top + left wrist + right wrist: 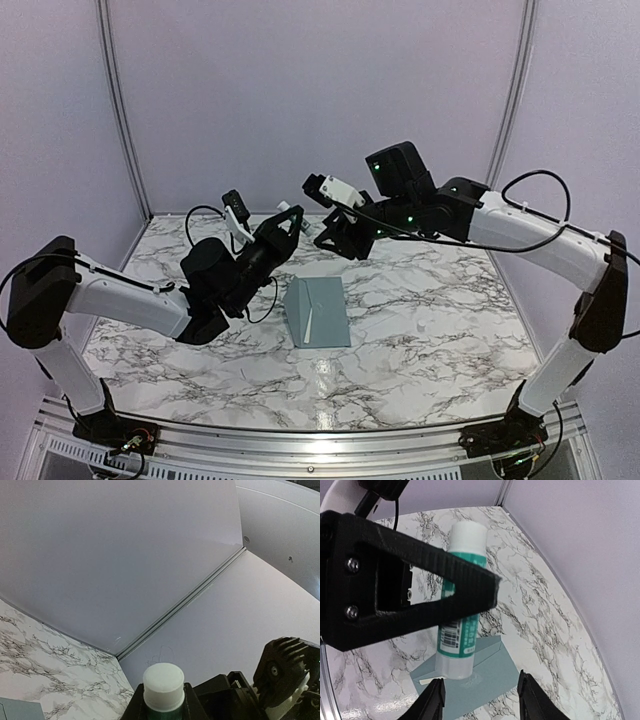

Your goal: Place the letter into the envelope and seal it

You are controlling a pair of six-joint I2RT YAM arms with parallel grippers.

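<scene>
Left fingers (470, 587) grip a glue stick (459, 600), seemingly above the envelope (319, 312); right fingers (480, 700) parted, empty.

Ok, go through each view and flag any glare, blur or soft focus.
Top external: lamp glare on the marble table just before the envelope. Left wrist: glue stick cap slightly soft, walls evenly lit. Right wrist: left gripper finger looms large in front of the glue stick; tabletop stays sharp.
</scene>
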